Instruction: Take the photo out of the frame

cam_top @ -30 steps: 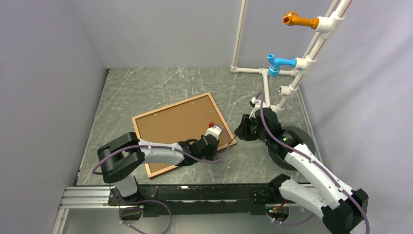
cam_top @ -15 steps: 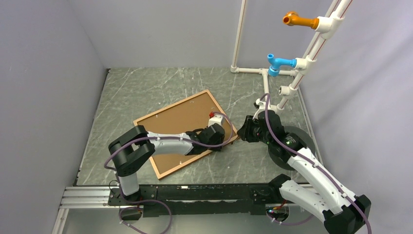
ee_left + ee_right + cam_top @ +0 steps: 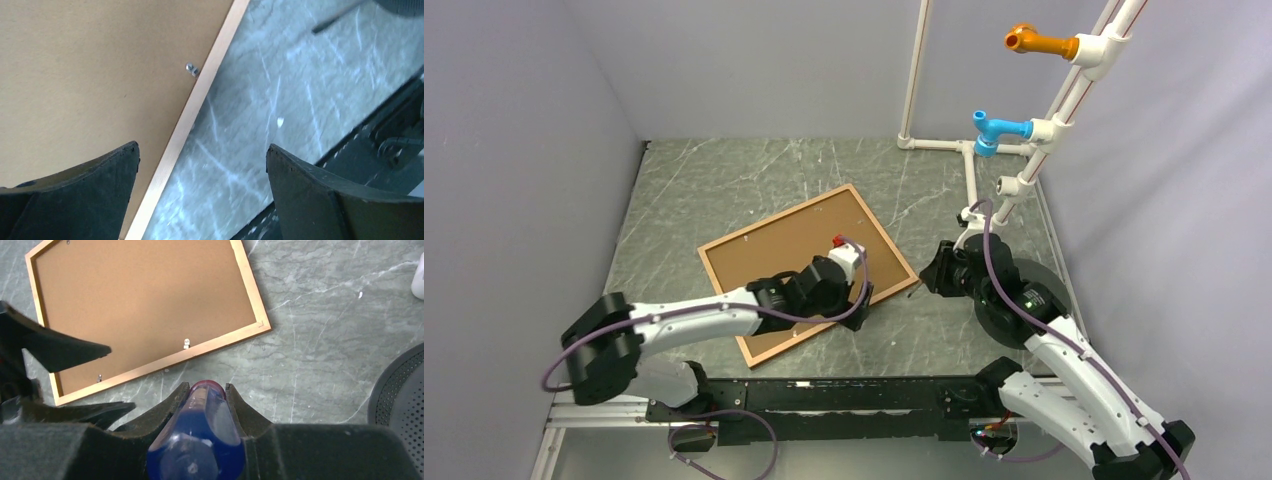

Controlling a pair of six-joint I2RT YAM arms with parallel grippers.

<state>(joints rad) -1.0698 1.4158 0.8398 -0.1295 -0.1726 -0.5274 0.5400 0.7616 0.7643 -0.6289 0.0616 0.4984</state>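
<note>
Photo (image 3: 799,245) lies face down in the frame (image 3: 777,216) on the table (image 3: 724,180), so I see only its light-brown backing board. Its long axis slants from near-left to far-right. My left gripper (image 3: 200,170) hangs with its fingers apart, astride the frame's near long edge. My right gripper (image 3: 207,390), just off the frame's right corner, is clamped on a blue-handled screwdriver (image 3: 200,435). A small metal tab (image 3: 191,69) sits at that edge.

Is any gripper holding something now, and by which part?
The right gripper is shut on a blue-handled tool, seemingly a screwdriver, gripping its handle. The left gripper is open over the frame edge and holds nothing.
</note>
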